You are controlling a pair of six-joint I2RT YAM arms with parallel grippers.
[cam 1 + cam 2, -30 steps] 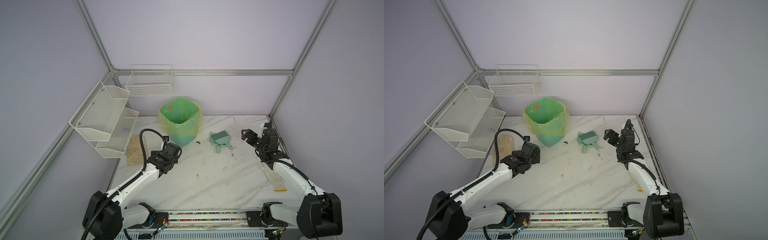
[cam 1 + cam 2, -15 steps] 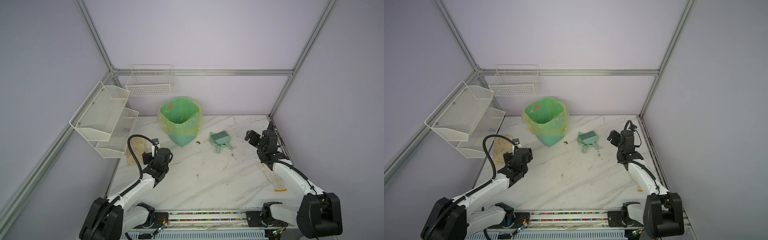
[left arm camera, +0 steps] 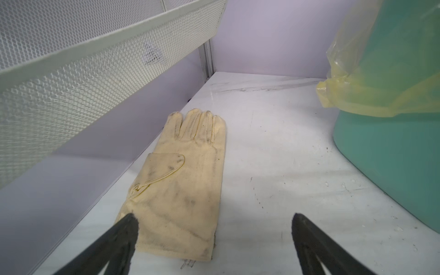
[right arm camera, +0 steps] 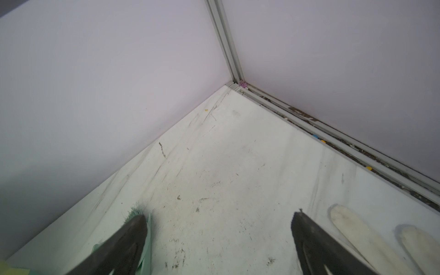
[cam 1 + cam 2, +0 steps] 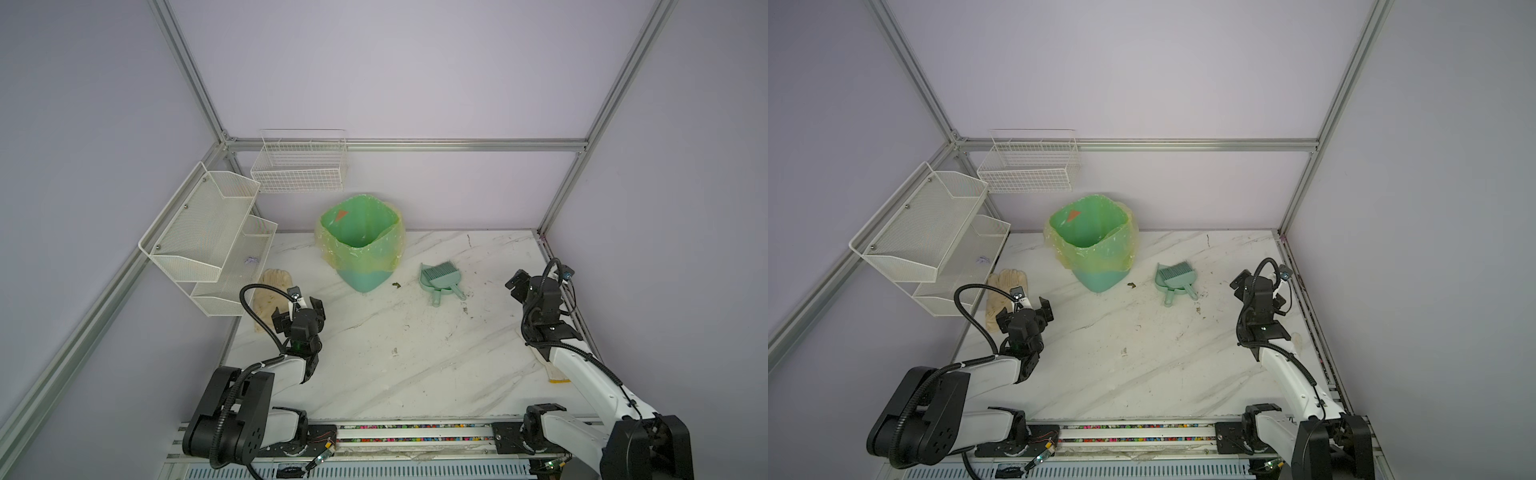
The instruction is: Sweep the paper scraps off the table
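Note:
No paper scraps show in any view. The white marble-veined table (image 5: 395,365) carries scuffs and dark flecks. My left gripper (image 5: 300,312) hovers open at the table's left side, and in the left wrist view its spread black fingers frame the cuff of a cream glove (image 3: 185,171) with nothing between them. My right gripper (image 5: 536,277) stands open near the right edge, facing the back right corner. In the right wrist view only bare scuffed table (image 4: 226,166) lies between its fingers.
A green bin (image 5: 361,245) lined with a yellow bag stands at the back. A teal dustpan with brush (image 5: 440,280) lies right of it, a dark speck (image 5: 396,284) between them. Mesh shelves (image 5: 208,232) overhang the left edge. A second glove (image 5: 555,374) lies under the right arm.
My left gripper has moved left toward the glove by the shelves. The right gripper has pulled back from the dustpan toward the right edge. Both stayed open.

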